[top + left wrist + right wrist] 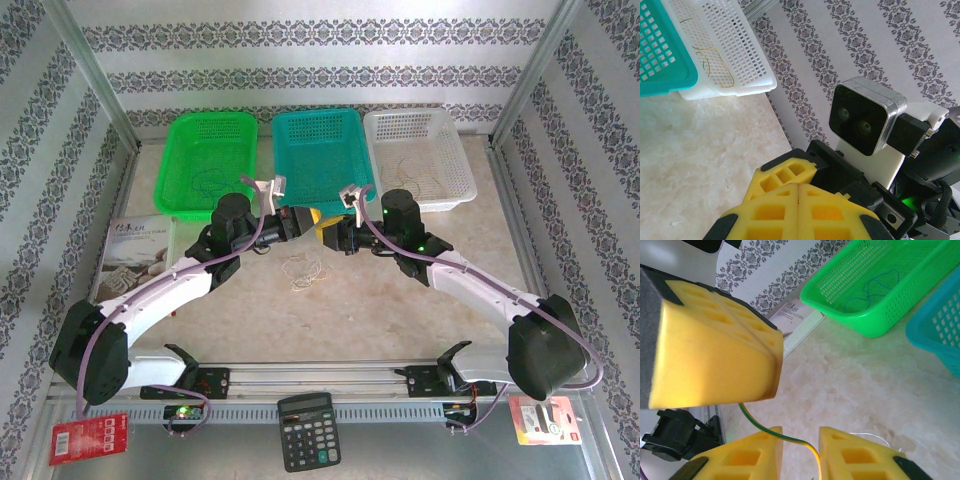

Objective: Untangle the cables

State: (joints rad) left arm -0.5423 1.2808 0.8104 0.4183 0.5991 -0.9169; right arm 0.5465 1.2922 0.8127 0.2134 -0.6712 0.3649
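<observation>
Left gripper [798, 189]: waffled yellow pads pressed together on thin green-yellow cable [790, 439]; right gripper [800, 452] spread around it, over marbled table [865, 390]; perforated green basket [875, 295] near

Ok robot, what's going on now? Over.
Left fingers shut, yellow-green cable hanging from them. Right fingers open around that cable. Other cables loose on table. Nothing in the way.

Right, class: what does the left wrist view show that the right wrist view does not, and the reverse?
Left wrist view: the white basket with thin yellowish wires, and the other arm's camera. Right wrist view: the green basket holding a blue wire, a booklet, and a green-yellow wire between the fingers of the right gripper. Both: the teal basket and the marble table.
</observation>
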